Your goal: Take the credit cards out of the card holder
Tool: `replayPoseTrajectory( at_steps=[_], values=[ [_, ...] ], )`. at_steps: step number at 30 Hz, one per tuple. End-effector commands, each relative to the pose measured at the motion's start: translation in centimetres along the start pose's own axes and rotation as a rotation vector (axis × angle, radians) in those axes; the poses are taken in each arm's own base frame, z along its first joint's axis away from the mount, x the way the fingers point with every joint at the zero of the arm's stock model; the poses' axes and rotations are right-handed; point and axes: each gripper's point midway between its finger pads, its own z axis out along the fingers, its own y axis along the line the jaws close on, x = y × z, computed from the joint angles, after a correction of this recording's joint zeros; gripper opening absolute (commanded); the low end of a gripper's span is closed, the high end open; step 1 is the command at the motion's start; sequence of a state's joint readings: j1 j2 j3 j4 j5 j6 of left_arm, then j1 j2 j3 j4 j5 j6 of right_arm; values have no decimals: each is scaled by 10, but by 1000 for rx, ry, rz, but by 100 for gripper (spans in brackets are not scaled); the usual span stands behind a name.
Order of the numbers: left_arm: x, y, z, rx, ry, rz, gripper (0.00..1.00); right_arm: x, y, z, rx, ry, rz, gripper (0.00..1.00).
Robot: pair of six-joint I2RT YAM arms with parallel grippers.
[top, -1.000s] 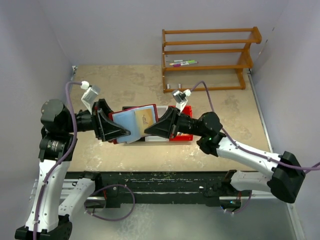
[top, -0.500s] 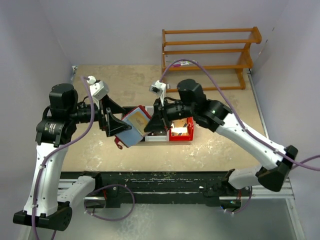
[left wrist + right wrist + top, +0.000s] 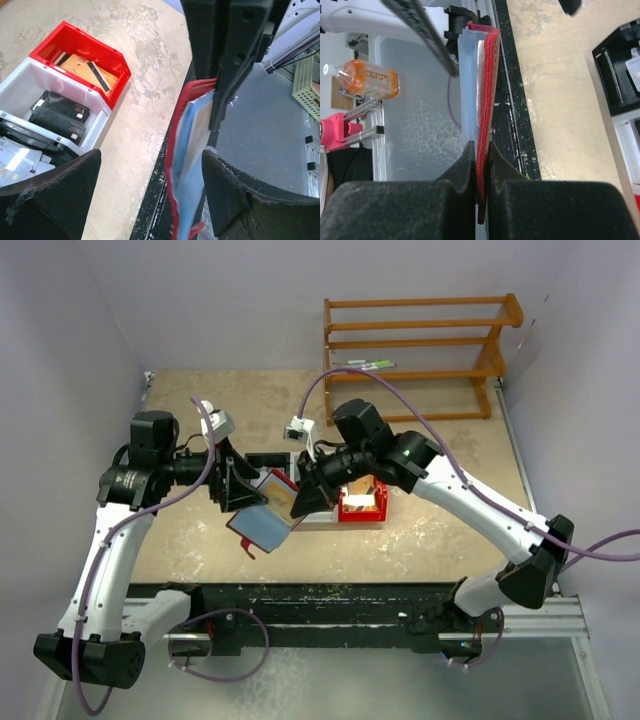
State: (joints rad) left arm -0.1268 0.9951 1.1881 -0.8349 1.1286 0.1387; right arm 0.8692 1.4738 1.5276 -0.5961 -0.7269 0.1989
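Note:
The maroon card holder (image 3: 262,524) hangs open in the air over the table's front, blue-grey sleeves up, a tan credit card (image 3: 283,489) showing in its upper sleeve. My right gripper (image 3: 301,502) is shut on the holder's maroon cover; the right wrist view shows the fingers (image 3: 481,150) pinching the cover (image 3: 486,85) edge-on. My left gripper (image 3: 240,488) is open just left of the holder. In the left wrist view the holder (image 3: 186,165) stands edge-on between the spread fingers (image 3: 150,160), nearer the right one and apart from both.
A red bin (image 3: 378,510) holding tan cards (image 3: 82,67), a white bin (image 3: 318,521) with black VIP cards (image 3: 57,117) and a small black box (image 3: 264,459) sit mid-table. A wooden rack (image 3: 420,350) with markers stands at the back right.
The right gripper has swung the holder down and toward the front left, and it is now tilted. Both arms have shifted inward. The left gripper stays open beside it.

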Motion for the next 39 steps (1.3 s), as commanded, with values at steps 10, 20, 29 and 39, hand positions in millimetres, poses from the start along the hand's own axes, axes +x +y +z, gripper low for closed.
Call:
replayPoseTrajectory(
  at_steps=[10,20,29,39],
  values=[
    [6,-16,6,157,-17,-41,19,-32,28,9,-188,-28,-80,3],
    [-37,-33,0,150,-140,-132,0,-85,19,-50,-158,-660,91,55],
    [-82,-40,-6,112,-311,-331,0,-72,50,-71,-409,-990,171,62],
    [-81,-47,-10,109,-324,-355,0,-84,59,-79,-452,-1058,164,35]
  ],
)
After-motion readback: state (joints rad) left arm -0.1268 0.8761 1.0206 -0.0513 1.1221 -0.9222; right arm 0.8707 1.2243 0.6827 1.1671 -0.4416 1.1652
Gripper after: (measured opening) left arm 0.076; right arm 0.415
